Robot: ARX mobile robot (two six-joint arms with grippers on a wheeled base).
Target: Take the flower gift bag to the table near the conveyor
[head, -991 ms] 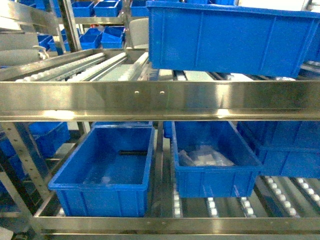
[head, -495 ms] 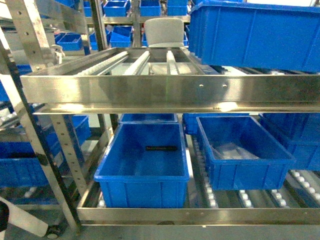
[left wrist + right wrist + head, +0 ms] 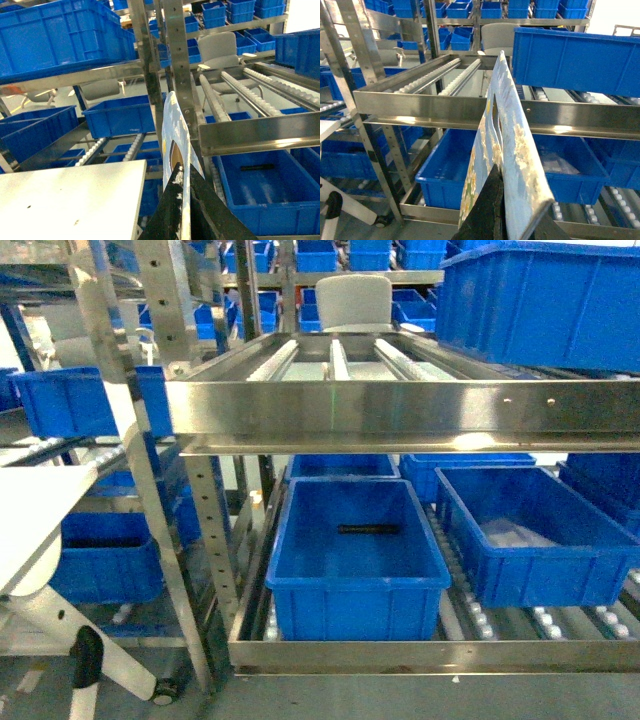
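Left end effector (image 3: 184, 200): two dark fingers at the bottom centre of the left wrist frame, clamped on the edge of the gift bag (image 3: 175, 135). That view shows the bag edge-on, pale blue with a dark oval cut-out, rising up the middle of the frame in front of a perforated steel upright.

Right end effector (image 3: 496, 207): dark fingers at the bottom centre of the right wrist frame, pinching the same bag, whose flower-printed face slants up toward the top centre there.

Worktop (image 3: 70, 197): white-grey slab with small dark specks, lower left of the left wrist frame, just left of the bag; a corner of it also shows at the left edge of the head frame.

Conveyor (image 3: 400, 405): steel racking with white roller rows, filling the centre and right of the head frame.

Blue bins:
- One (image 3: 355, 550) at lower centre of the head frame, holding a thin black object (image 3: 368, 529).
- One (image 3: 530, 540) to its right with pale clear wrapping inside.
- One (image 3: 540, 300) at upper right on the top level.

Grey chair back (image 3: 353, 302): top centre, behind the rack.
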